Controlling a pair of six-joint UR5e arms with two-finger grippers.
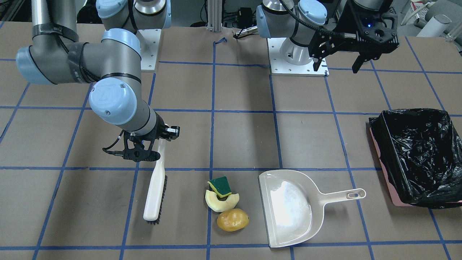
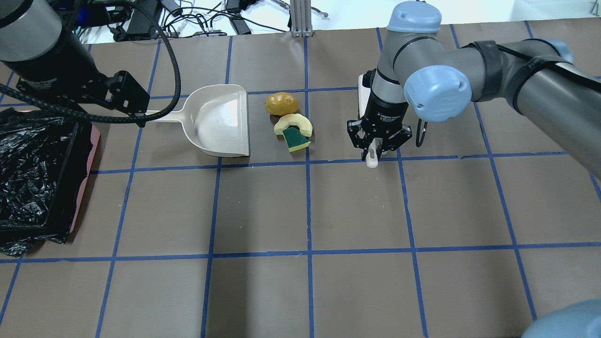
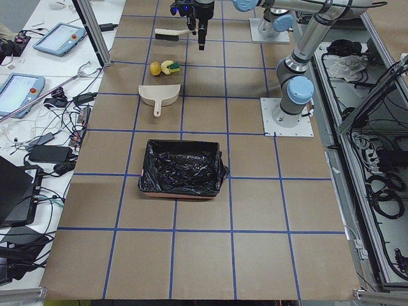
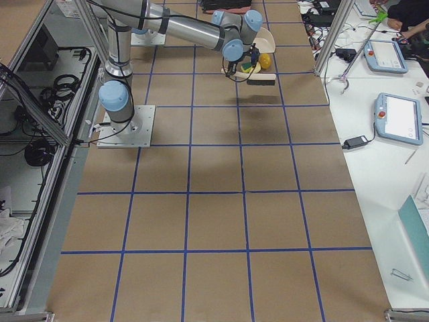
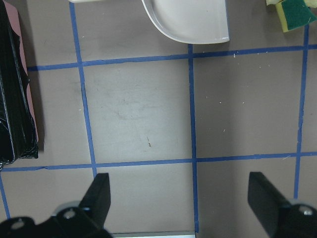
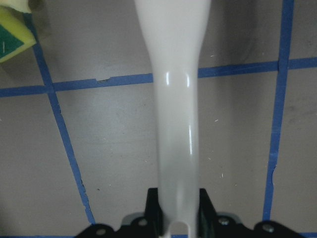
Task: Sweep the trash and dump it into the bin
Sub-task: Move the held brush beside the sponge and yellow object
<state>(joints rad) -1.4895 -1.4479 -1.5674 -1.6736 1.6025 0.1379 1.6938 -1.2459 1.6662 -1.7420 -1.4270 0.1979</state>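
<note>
As the right gripper (image 1: 144,150) clamps its two fingers (image 6: 154,214) on the end of the brush (image 1: 156,195) handle, the job looks to be at the point just before the sweep. The grip is made and no trash has gone anywhere yet. The brush head reaches out from the gripper toward the operators' side, its dark bristles turned toward the trash. I cannot tell whether they touch the table (image 1: 234,137).

Just beside the brush head, but apart from it, sits the trash in a tight cluster. The sponge (image 1: 220,185) leans on the fruit slice (image 1: 219,204), and the potato (image 1: 232,220) is next to the slice. Beyond them lies the dustpan (image 1: 288,209), flat on the table, with its wide mouth facing the trash and its handle pointing on toward the bin (image 1: 418,155). The bin stands just past the handle.

The left gripper (image 1: 337,66) hangs high with its jaws spread wide and nothing between them. It is well away from the dustpan's handle.

To my eye the next move calls for a low, level stroke that pushes all three pieces into the pan's mouth. The pan is unheld and may slide, so the left gripper would do well to come down on its handle. The potato looks likely to roll.
</note>
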